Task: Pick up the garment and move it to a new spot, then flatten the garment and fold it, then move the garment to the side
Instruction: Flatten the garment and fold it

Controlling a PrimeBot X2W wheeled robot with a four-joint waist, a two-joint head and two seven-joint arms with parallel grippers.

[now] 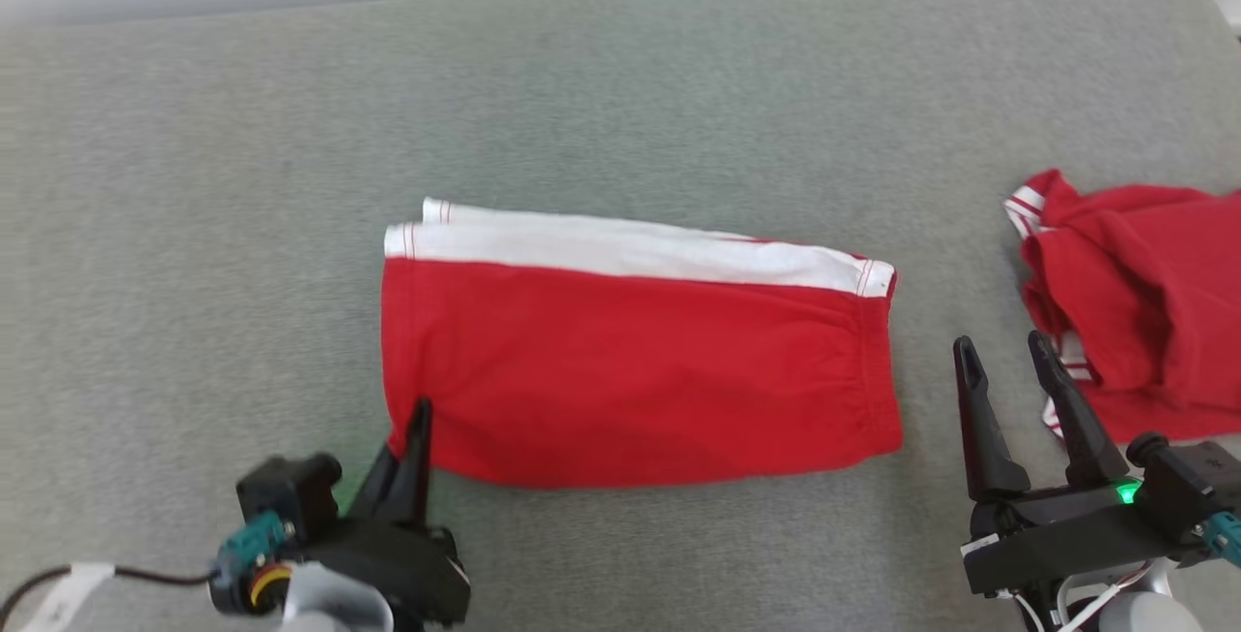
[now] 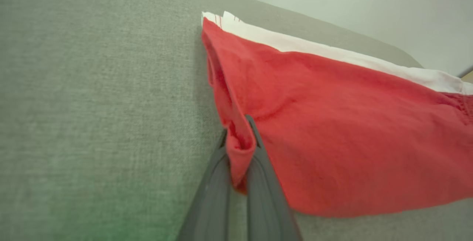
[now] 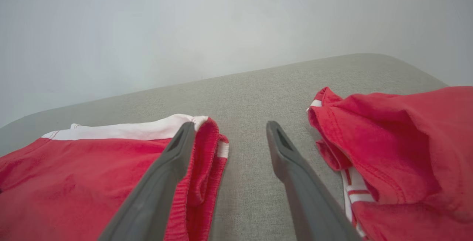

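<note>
Well, garment corner (image 2: pixel 240 154) inside left claw (image 2: pixel 237 128).

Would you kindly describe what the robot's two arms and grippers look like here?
Both the left gripper and the right gripper have two long, dark, tapering fingers on black bodies, with teal connectors beside them. A green light glows on the right one. A dark cable with a white tag runs from the left wrist.
</note>
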